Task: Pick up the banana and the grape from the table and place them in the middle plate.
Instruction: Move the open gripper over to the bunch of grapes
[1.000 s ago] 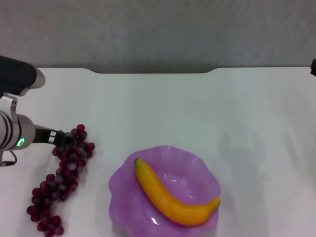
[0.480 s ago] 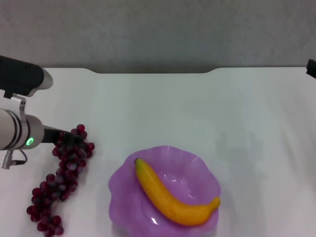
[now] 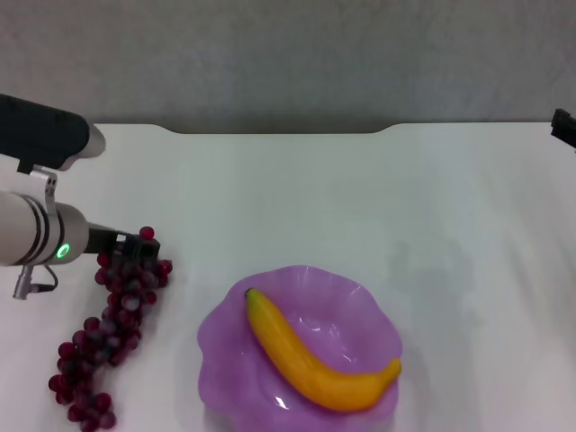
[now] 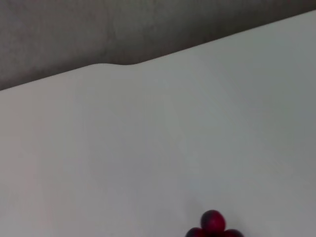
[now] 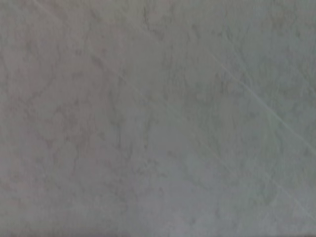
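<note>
The banana (image 3: 310, 355) lies inside the middle plate (image 3: 225, 342), a purple scalloped bowl at the front centre of the table (image 3: 360, 198). The grape (image 3: 112, 324) bunch lies on the table to the left of the plate, running from back right to front left. My left gripper (image 3: 126, 247) reaches in from the left and sits at the bunch's far, upper end, touching or just over it. The left wrist view shows a few grapes (image 4: 213, 224) at its edge and bare table (image 4: 148, 148). Only a dark tip of my right gripper (image 3: 564, 128) shows at the far right edge.
The table's far edge has a shallow notch (image 3: 279, 132) with a grey wall behind it. The right wrist view shows only grey wall (image 5: 158, 118).
My left arm has moved right, bringing the gripper further onto the top end of the grape bunch. The bunch, banana and plate have not moved.
</note>
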You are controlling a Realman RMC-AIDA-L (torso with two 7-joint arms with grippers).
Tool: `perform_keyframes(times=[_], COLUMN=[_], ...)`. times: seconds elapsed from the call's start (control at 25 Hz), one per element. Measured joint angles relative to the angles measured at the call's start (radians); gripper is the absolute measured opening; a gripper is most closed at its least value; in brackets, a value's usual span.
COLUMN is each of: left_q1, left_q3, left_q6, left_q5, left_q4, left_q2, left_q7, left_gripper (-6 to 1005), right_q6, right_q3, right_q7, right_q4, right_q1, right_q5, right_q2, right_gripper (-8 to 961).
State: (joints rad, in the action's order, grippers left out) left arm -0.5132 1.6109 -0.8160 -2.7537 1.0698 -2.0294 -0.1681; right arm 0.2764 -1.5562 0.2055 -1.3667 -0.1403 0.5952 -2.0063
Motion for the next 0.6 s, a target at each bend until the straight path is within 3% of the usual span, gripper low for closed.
perform_keyframes(times=[0.24,0.6], left_q1=[-0.036,-0.043], left_q3=[0.051,0.086], left_q6=[0.053,0.064], left_q5=[0.0,-0.011], left_q4=[-0.095,-0.132], left_q2=[0.0,0.003], left_q7=[-0.015,-0.018], left_gripper=[774,772], right_q6=[0.004,0.008], right_q3=[-0.003,-0.004], right_q7=[0.0,0.0], right_q4=[-0.001,-0.002], right_q1=[-0.001,-0.003], right_q5=[0.0,0.0], right_q2=[0.0,0.0], right_gripper=[789,789])
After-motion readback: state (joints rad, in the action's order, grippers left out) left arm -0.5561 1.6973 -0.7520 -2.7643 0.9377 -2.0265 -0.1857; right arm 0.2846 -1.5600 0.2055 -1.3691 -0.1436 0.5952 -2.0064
